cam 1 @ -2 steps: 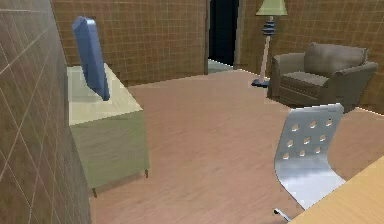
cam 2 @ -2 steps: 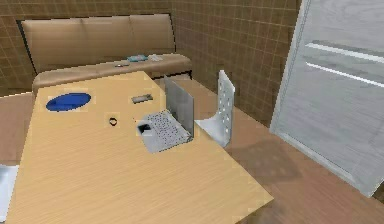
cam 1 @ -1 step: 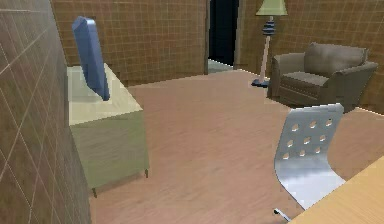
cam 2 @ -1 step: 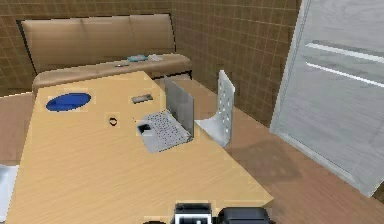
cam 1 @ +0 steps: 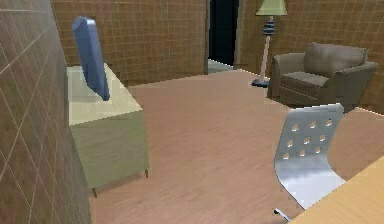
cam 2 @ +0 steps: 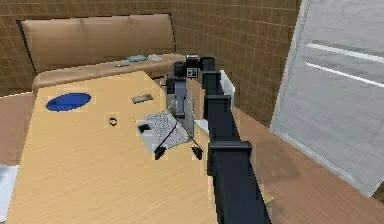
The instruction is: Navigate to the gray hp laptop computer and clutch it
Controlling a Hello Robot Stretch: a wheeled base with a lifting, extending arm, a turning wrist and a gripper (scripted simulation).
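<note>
A grey laptop (cam 2: pixel 160 129) lies on the wooden table (cam 2: pixel 90 165) in the arm side view, near the table's right edge, with its lid raised. My arm (cam 2: pixel 232 165) rises along that edge. Its two white marked squares (cam 2: pixel 198 67) stand above the laptop. The gripper (cam 2: pixel 180 137) reaches down over the laptop, and its thin fingers (cam 2: pixel 192 143) cross the keyboard. I cannot tell whether it holds anything, since the laptop rests on the table behind it.
A blue disc (cam 2: pixel 68 101), a small dark ring (cam 2: pixel 113 121) and a small grey item (cam 2: pixel 141 98) lie on the table. A brown sofa (cam 2: pixel 95 45) stands behind it and a white door (cam 2: pixel 340 90) on the right. Ahead are a TV (cam 1: pixel 92 57) on a pale cabinet (cam 1: pixel 108 130), a perforated chair (cam 1: pixel 308 152), an armchair (cam 1: pixel 322 72) and a floor lamp (cam 1: pixel 267 40).
</note>
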